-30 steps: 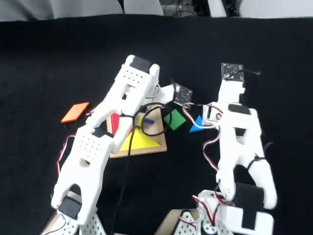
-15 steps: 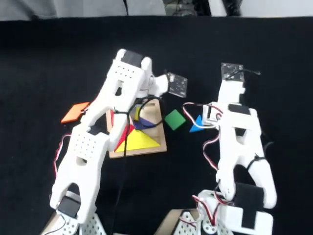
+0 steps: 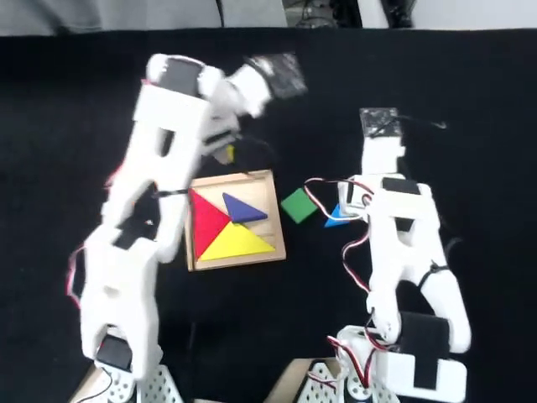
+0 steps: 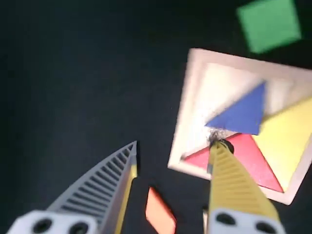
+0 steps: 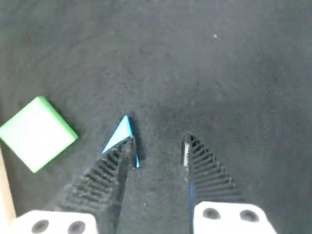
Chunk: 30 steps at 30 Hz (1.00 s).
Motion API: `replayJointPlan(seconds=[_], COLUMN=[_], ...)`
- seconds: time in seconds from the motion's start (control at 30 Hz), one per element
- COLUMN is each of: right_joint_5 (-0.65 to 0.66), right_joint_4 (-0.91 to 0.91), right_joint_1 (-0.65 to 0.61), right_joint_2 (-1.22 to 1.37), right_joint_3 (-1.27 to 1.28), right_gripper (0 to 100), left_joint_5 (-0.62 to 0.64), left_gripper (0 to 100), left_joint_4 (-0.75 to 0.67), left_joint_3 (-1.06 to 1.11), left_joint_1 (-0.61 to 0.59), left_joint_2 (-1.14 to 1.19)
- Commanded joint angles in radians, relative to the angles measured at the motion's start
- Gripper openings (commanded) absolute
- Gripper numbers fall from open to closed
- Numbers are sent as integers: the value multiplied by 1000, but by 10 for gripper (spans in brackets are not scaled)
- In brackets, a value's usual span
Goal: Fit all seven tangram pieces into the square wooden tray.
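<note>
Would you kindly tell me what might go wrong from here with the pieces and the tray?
The right gripper is open with one finger over the light blue triangle, not straddling it; closing may just shove it aside. In the tray, the dark blue triangle seems to sit away from the corners, so the bare space may not suit later pieces.

Tray (image 3: 279,220): pale matt wood. Green square (image 3: 299,205): smooth, matt. Table cover (image 3: 470,101): black matt cloth. Arm shells (image 3: 409,243): white smooth plastic.
</note>
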Motion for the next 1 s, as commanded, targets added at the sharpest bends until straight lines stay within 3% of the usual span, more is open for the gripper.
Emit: replayJointPlan(seconds=[0.0, 0.1, 0.23, 0.3, 0.5, 0.63, 0.8, 0.97], right_joint_5=[51, 100, 166, 204, 313, 299, 236, 178], right_joint_4=[-3, 32, 146, 196, 354, 396, 399, 391], right_joint_1=[-14, -23, -132, -219, -479, -589, -698, -795], right_joint_2=[-48, -105, -243, -300, -314, -191, -10, 113], right_joint_3=[-50, -59, -90, -102, -162, -249, -354, -414], right_gripper=[158, 158, 162, 163, 195, 297, 292, 296], left_joint_5=[275, 450, 562, 580, 644, 655, 769, 793], left_gripper=[230, 188, 18, 51, 29, 30, 30, 30], left_joint_4=[14, 12, 12, 12, -2, -141, -414, -628], left_joint_3=[45, 97, 214, 318, 647, 943, 1449, 1817], left_joint_1=[-168, -331, -513, -578, -742, -825, -846, -852], left_joint_2=[-203, -273, -319, -333, -430, -597, -804, -987])
